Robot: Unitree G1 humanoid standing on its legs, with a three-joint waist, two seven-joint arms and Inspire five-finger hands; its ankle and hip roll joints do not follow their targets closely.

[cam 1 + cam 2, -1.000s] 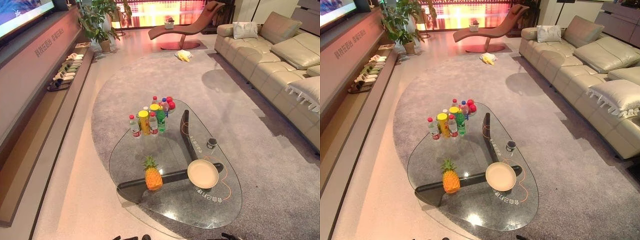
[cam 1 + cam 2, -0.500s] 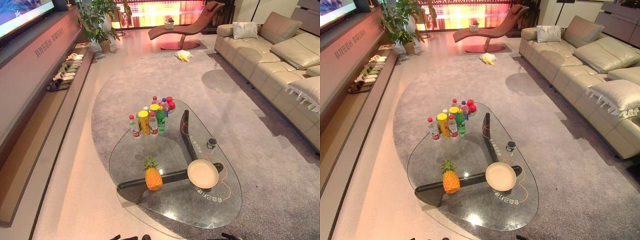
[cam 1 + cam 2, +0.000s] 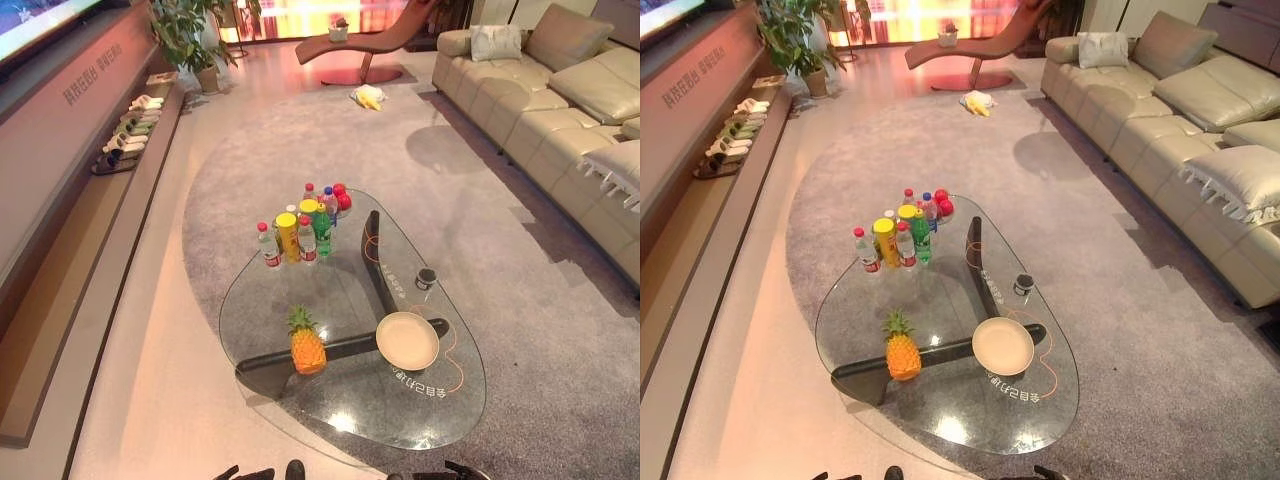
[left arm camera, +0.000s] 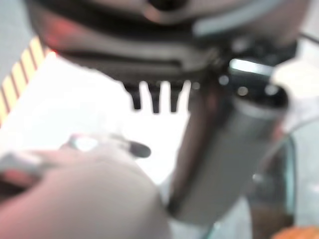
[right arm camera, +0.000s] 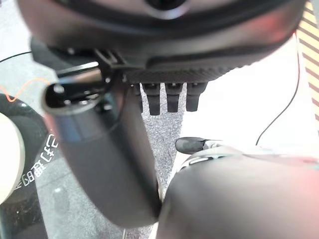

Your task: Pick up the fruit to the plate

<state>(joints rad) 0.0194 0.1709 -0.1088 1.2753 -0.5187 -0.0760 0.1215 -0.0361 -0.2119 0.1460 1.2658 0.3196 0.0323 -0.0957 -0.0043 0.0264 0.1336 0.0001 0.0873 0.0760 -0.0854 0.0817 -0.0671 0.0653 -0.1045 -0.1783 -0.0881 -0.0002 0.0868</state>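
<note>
A pineapple with a green crown lies on its side near the surface's near left edge, orange-yellow. Just to its right, apart from it, a round cream plate lies flat and bare. Red fruit sits at the far edge.

A glass coffee table on a dark three-legged base fills the lower centre, standing on a grey round rug. At the table's upper end stands a tight cluster of bottles — red caps, one green, two yellow canisters. Right of centre sits a small dark cup. A beige sofa runs along the upper right. A lounge chair sits top centre, a potted plant upper left, and slippers line a low ledge at left.
</note>
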